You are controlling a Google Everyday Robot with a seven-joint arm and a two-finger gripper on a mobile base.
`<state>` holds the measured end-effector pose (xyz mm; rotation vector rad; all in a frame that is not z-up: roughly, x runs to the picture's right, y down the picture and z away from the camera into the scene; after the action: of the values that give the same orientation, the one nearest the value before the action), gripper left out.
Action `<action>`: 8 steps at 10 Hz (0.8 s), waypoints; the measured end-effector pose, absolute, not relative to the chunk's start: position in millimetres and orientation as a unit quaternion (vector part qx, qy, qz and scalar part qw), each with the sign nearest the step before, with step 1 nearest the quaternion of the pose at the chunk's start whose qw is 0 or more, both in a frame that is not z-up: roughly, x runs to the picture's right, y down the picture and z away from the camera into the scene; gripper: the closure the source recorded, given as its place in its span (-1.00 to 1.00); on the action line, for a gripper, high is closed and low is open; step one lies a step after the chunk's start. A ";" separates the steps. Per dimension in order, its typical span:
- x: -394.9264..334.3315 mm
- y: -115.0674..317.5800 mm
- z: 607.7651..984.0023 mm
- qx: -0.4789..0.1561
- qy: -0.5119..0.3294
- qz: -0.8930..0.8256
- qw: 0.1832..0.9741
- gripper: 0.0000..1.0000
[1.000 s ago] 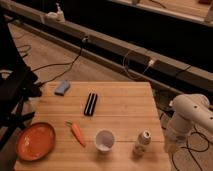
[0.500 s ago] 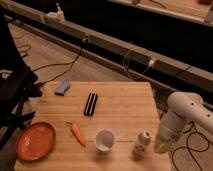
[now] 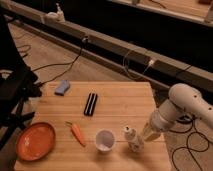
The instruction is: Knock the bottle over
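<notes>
Tipping bottle (image 3: 132,140), one; gripper (image 3: 148,135) beside.

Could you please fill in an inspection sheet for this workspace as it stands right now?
Surface: wooden table, light butcher-block top.
Job's things: bottle, near the front right edge, leaning left, not yet flat.
Clutter: white cup left of the bottle; carrot; orange plate; black bar; blue sponge.
Grippers: gripper low at the table's right edge, right beside the bottle.
Cables: black cables on the floor, right; more behind the table.
Surroundings: long rail with outlets; dark chair at left.
</notes>
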<state>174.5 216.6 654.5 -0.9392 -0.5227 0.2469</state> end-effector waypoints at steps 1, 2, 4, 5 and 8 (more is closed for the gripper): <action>157.8 210.1 654.4 -0.439 -0.275 0.110 0.848 1.00; 141.6 202.9 655.9 -0.430 -0.299 0.102 0.846 1.00; 140.3 201.4 655.8 -0.427 -0.303 0.103 0.846 0.91; 139.6 201.3 655.9 -0.427 -0.303 0.102 0.846 0.68; 140.1 201.7 655.9 -0.428 -0.303 0.102 0.846 0.11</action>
<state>140.1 201.7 655.9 -0.9022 -0.6385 0.2159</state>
